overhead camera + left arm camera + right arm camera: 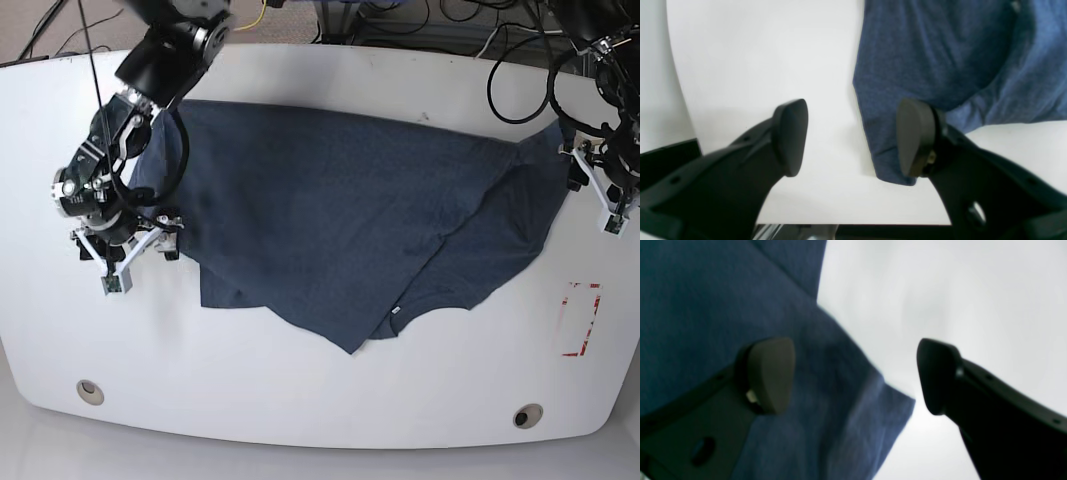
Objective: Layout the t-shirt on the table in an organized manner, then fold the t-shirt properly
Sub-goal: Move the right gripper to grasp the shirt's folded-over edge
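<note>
The dark blue t-shirt (pixel 340 220) lies spread but creased across the white bench (pixel 300 400), one part folded over near its small white tag (pixel 396 312). The left gripper (pixel 851 136) hangs over one cloth edge, its jaws apart and holding nothing. The right gripper (pixel 855 373) has its jaws apart over another cloth corner.

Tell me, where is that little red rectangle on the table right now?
In the base view, the red-taped rectangle sits near the table's right edge, just beyond the t-shirt and up from the right grey grommet.
</note>
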Robot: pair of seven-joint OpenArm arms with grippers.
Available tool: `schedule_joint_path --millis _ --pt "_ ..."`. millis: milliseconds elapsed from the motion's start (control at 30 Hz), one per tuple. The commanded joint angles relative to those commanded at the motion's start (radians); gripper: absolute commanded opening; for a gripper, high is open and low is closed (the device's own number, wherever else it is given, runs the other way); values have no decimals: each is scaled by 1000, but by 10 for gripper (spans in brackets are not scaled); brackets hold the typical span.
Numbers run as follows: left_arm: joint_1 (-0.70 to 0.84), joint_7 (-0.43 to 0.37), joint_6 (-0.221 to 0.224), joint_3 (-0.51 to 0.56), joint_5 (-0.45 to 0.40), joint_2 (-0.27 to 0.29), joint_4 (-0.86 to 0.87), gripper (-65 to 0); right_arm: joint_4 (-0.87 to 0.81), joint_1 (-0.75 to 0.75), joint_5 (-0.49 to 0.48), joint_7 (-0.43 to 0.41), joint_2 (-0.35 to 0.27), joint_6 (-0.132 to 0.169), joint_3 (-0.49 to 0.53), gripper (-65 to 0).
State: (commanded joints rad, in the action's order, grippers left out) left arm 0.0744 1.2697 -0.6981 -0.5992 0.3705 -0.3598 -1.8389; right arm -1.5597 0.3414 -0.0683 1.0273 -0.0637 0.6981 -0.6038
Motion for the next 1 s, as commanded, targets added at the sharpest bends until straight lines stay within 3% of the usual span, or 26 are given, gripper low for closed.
schedule_joint_path --millis 167,333,567,1000 --pt "0 0 0 0 -3 3 0 -258 190 103 0 -52 -15 0 21 -95" --pt "0 -2 0 0 -2 6 0 -258 327 152 -9 -118 -21 0 121 -95" --pt "-3 -3 0 0 -5 31 0 -258 471 192 -9 -219 14 0 230 -95" --pt "-3 -5 0 0 -5 31 0 -258 683 232 -8 -359 21 0 279 -97"
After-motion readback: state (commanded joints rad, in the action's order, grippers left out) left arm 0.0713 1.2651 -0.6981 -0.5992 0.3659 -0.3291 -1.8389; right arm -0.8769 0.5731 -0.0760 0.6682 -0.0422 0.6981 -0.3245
